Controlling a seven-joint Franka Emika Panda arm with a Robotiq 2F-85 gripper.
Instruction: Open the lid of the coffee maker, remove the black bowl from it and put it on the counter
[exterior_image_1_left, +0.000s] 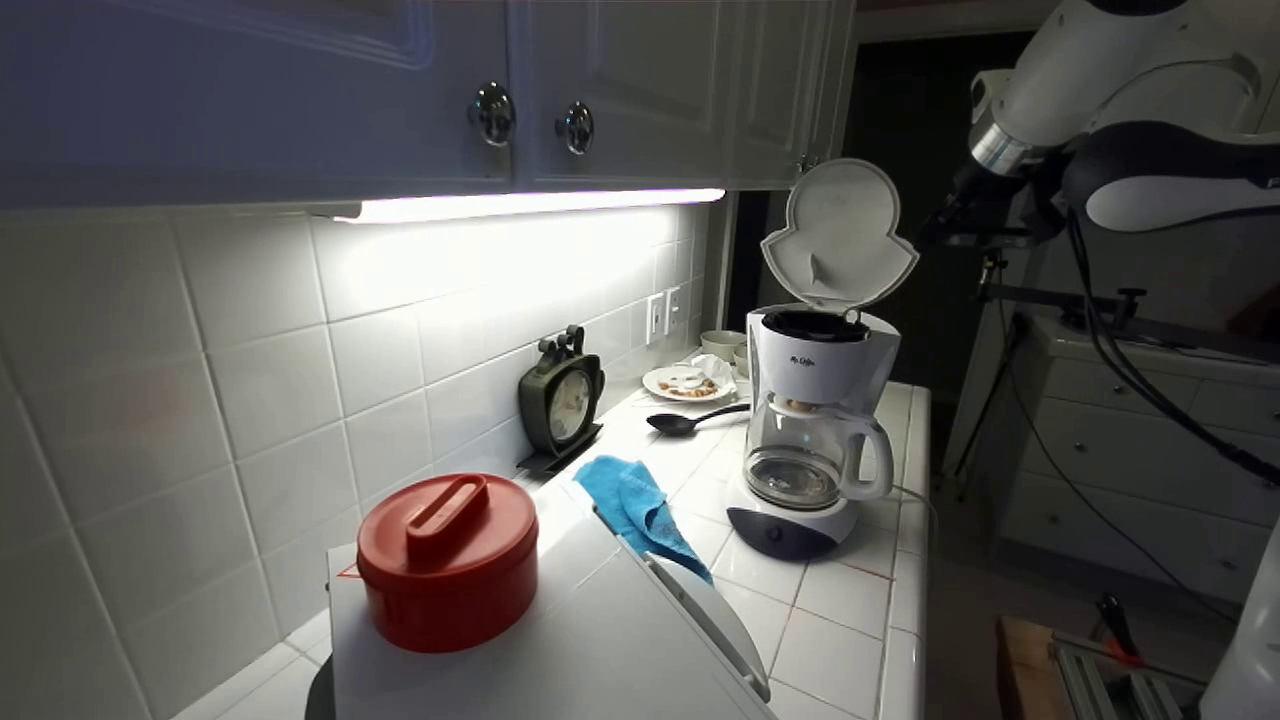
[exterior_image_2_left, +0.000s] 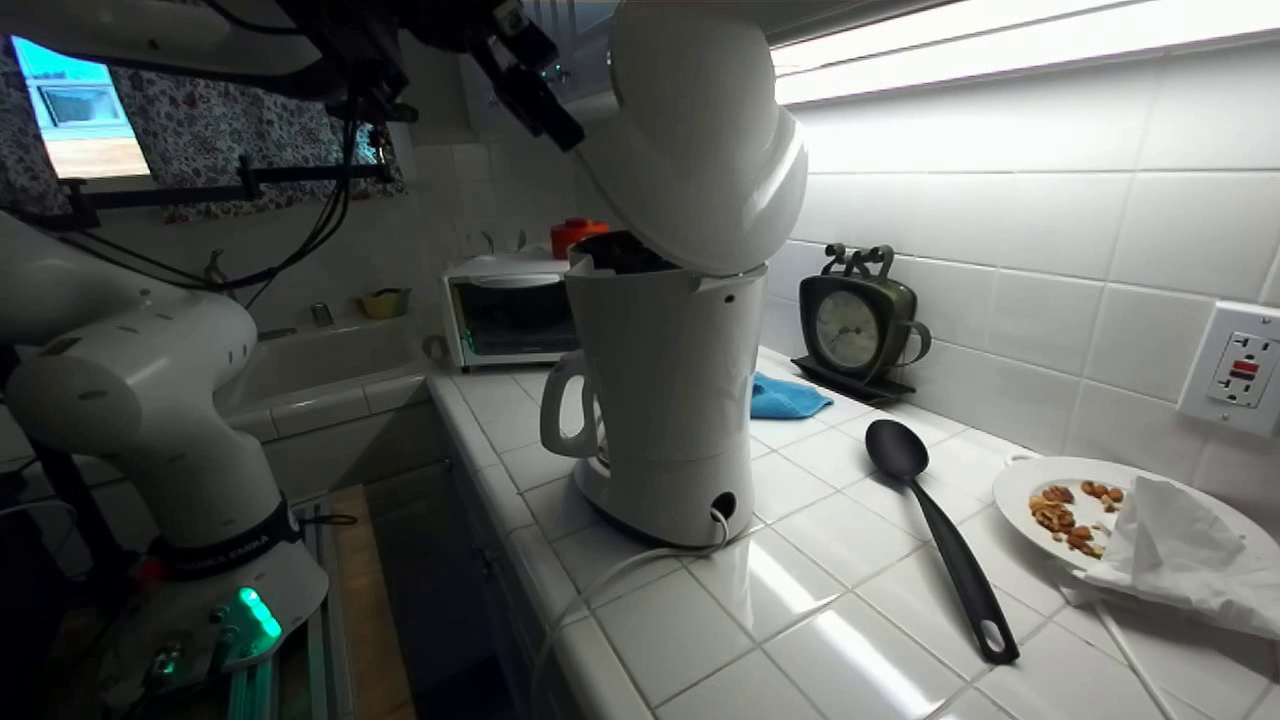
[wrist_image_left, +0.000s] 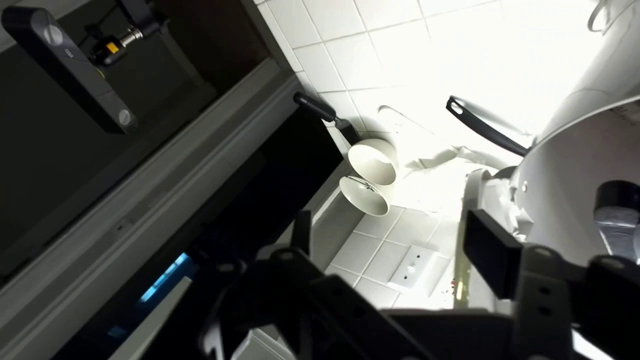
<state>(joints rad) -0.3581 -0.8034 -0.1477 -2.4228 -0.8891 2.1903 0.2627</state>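
Next, the spread black claw (wrist_image_left: 396, 239) should lift the black bowl (exterior_image_1_left: 813, 326) from the white coffee maker (exterior_image_1_left: 820, 375), its round white lid (exterior_image_1_left: 843, 225) already up.

Glossy tiled counter (exterior_image_2_left: 670, 630), smooth plastic coffee maker (exterior_image_2_left: 665, 360), shiny metal knobs (exterior_image_1_left: 492, 113), matt cloth (exterior_image_1_left: 632, 500)
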